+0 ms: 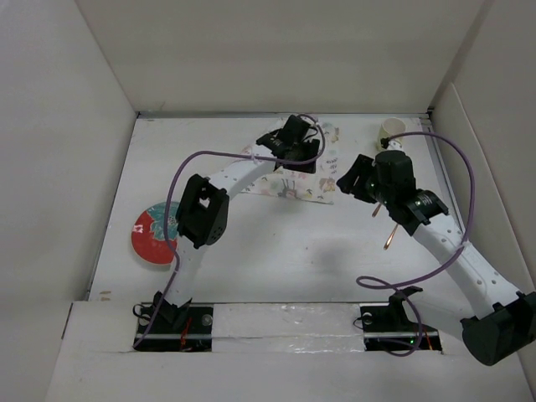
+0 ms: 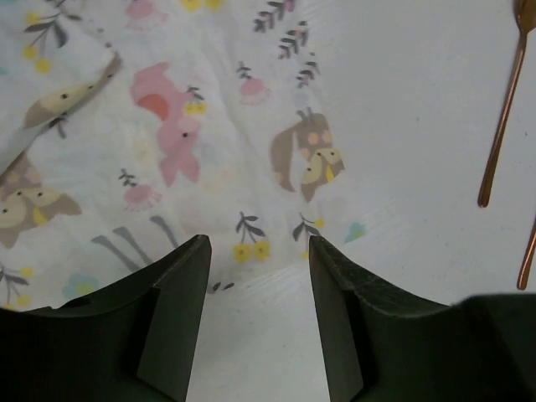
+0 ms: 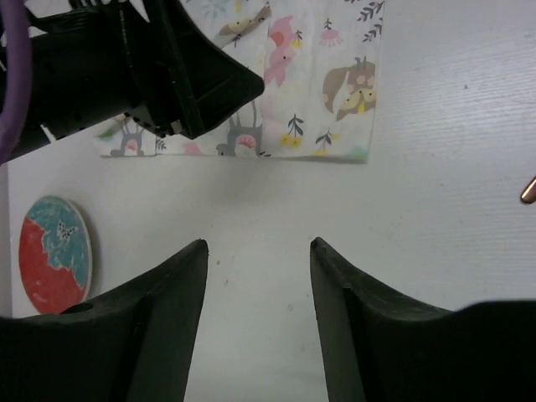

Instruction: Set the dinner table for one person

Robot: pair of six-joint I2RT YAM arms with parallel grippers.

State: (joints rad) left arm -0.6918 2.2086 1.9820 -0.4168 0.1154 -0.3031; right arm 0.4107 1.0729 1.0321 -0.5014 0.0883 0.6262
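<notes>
**Q:** White bench (image 1: 276, 260), where's it at?
**A:** Under both my arms, fills the view. Left gripper (image 2: 260, 247): spread apart, empty, over printed mat (image 2: 167, 126) nr far edge. Right gripper (image 3: 260, 247): apart too, empty, above bare mid-bench. Red/teal plate (image 1: 151, 234) by left edge, cup (image 1: 389, 130) at far-right corner.
</notes>
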